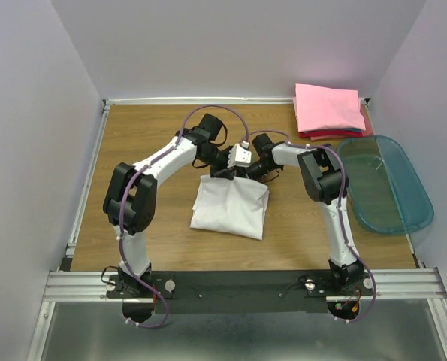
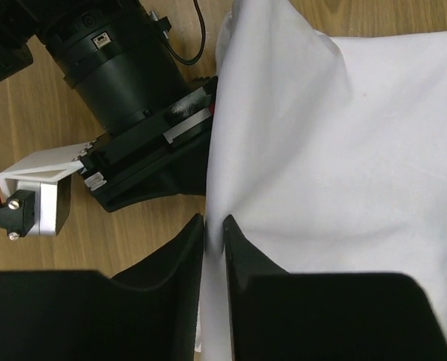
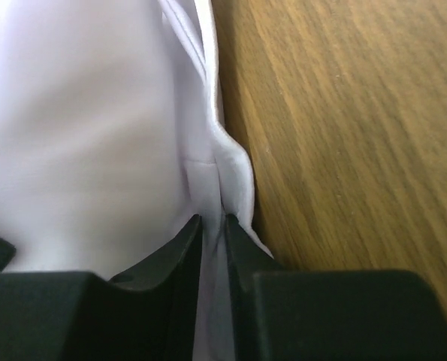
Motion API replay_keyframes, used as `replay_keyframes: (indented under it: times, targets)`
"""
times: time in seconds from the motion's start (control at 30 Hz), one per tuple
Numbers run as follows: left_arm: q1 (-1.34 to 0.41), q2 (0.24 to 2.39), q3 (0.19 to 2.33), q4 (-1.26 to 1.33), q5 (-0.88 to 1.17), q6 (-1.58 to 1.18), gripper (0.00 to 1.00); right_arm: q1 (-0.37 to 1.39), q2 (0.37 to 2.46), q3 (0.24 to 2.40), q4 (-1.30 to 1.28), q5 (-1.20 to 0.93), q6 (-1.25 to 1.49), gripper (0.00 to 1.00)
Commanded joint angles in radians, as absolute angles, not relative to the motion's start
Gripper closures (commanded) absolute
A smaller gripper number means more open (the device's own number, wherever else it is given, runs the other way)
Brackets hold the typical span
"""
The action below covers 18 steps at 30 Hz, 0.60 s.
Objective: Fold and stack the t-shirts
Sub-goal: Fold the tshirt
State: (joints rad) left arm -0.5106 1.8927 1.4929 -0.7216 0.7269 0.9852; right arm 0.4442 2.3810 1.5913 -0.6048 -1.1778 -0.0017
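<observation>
Item: white t-shirt [image 1: 231, 207], mid-table, its body lying nearward from both grippers, which we find side by side on its far edge. Left gripper [image 2: 214, 222]: fingers narrow, cloth between them, though we cannot tell if it is clamped. Right gripper [image 3: 212, 219]: pinching the hem.

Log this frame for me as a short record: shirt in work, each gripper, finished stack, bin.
shirt in work: white t-shirt, partly folded, mid-table
left gripper: closed on the shirt's far edge
right gripper: closed on the same edge, beside the left
stack: pink t-shirt folded on a red t-shirt, far right corner
teal bin: right side, no shirt visible inside
</observation>
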Motion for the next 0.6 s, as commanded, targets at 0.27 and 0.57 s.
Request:
replay_keyframes:
  times: [0.27, 0.57]
  targets:
    - [-0.508, 1.718, 1.402, -0.689, 0.749, 0.974, 0.57, 0.456, 2.211, 1.588, -0.621, -0.859, -0.089, 0.60]
    - [-0.457, 1.566, 1.290, -0.657, 0.818, 0.827, 0.54, 0.453, 2.083, 1.655, -0.673, -0.574, -0.182, 0.43]
